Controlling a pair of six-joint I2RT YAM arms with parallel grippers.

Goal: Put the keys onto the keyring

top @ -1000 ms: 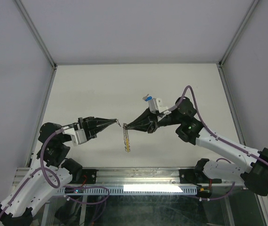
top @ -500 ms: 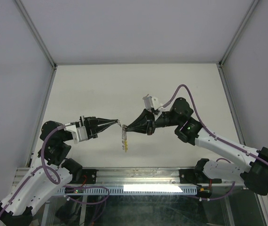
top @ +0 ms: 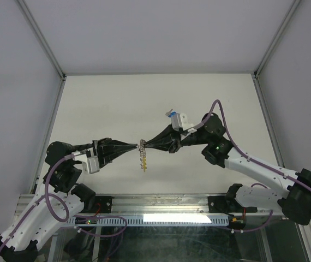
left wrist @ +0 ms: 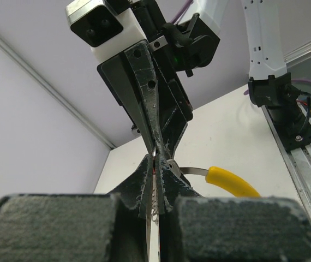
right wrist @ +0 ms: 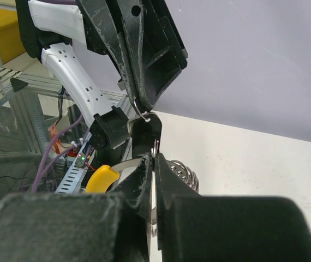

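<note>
Aloft, left claw [top: 137, 144] was pinched shut on a small silver wire [right wrist: 142, 115], tip to tip with right claw [top: 146, 145]. Keyring [top: 142, 157] hung from the clamped right claw, yellow segment lowest. Blue-headed key [top: 169, 114] lay on counter [top: 117, 103] behind right wrist.

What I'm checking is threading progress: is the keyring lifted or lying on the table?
Lifted: the keyring hangs from the meeting tips of the left gripper and right gripper, yellow end dangling.
</note>
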